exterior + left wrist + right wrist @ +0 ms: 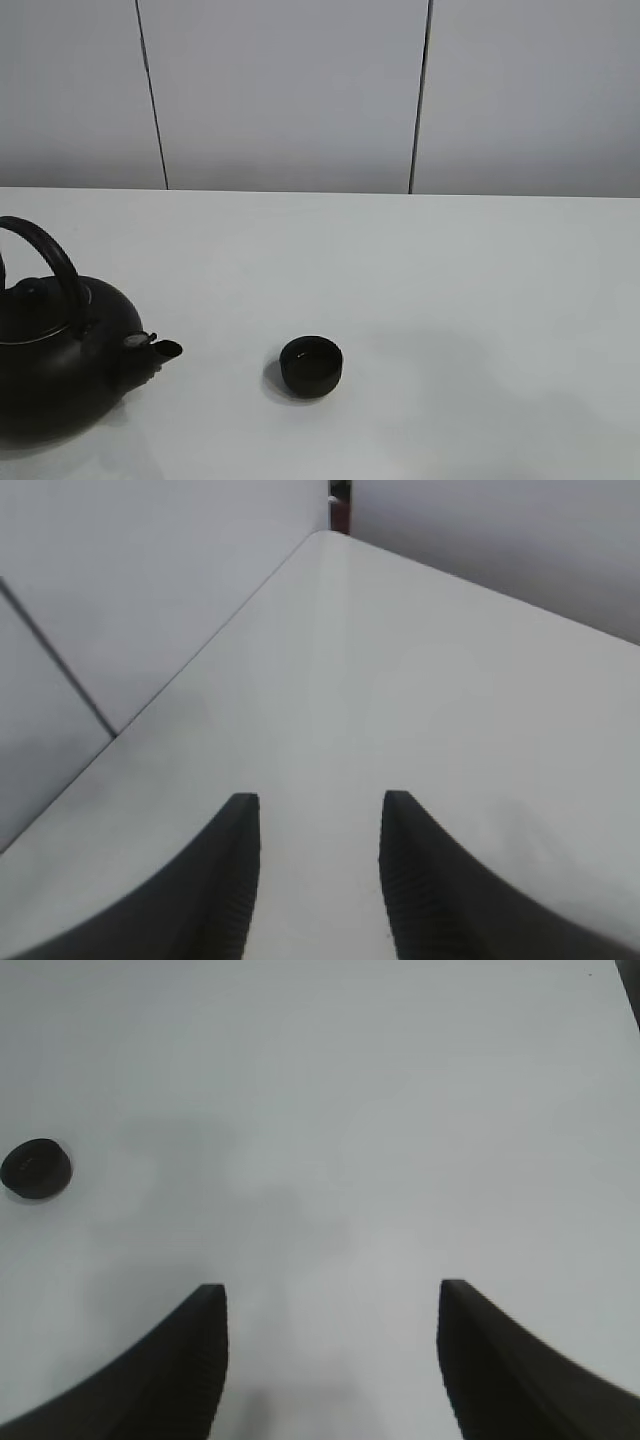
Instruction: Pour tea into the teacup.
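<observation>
**Both grippers empty above the table, cup and kettle untouched**

My left gripper (pixel 318 875) has its two dark ribbed fingers (pixel 228 880) apart, with nothing between them but bare white table (pixel 400 680). Its wrist view takes in only the tabletop running to a far corner and the grey wall panels (pixel 150 570) beside it; neither cup nor kettle shows there.

My right gripper (pixel 332 1360) also stands with its jaws spread, wider than the left, and nothing is clamped. Below and ahead of it lies plain table. The cup (pixel 36 1168) shows in this wrist view well apart from the fingers and off to one side, with no object between it and the gripper.

From the high camera neither arm is visible. I count one cup (pixel 311 366), small, round and black, upright near the middle of the table toward the front edge. I count one kettle (pixel 60 350), large and black with an arched handle (pixel 55 262), at the left front, partly cut by the frame edge. Its spout (pixel 160 349) points toward the cup; the two stand near each other but do not touch. The wall (pixel 300 90) rises behind the table.
</observation>
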`<control>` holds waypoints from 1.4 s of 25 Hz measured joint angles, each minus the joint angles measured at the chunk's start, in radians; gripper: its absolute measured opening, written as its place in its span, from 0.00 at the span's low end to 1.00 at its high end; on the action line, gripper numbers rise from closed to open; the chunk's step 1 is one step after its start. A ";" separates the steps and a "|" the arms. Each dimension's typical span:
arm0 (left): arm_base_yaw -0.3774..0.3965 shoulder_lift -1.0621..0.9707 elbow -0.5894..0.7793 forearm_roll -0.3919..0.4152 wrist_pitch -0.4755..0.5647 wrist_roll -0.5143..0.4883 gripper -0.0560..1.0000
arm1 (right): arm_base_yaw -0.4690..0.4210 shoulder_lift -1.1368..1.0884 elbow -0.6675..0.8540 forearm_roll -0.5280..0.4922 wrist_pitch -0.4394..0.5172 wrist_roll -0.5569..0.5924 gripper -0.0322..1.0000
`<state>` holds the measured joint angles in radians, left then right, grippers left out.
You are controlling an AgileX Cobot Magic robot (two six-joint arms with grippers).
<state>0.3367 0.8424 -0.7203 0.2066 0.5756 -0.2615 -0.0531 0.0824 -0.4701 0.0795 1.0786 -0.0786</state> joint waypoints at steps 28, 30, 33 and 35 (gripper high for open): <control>-0.035 -0.833 -0.138 -0.468 0.707 0.402 0.32 | 0.000 0.000 0.000 0.000 0.001 0.000 0.44; -0.035 -0.861 -0.061 -0.435 0.712 0.402 0.32 | 0.000 0.000 0.000 0.000 0.001 0.000 0.44; -0.035 -0.859 0.028 -0.405 0.712 0.402 0.32 | 0.000 0.000 0.000 0.000 0.001 0.000 0.44; -0.035 -0.859 0.067 -0.400 0.705 0.402 0.32 | 0.000 0.000 0.000 0.002 0.001 0.000 0.44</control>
<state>0.3020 -0.0165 -0.6529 -0.1934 1.2804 0.1401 -0.0531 0.0824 -0.4701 0.0814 1.0792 -0.0786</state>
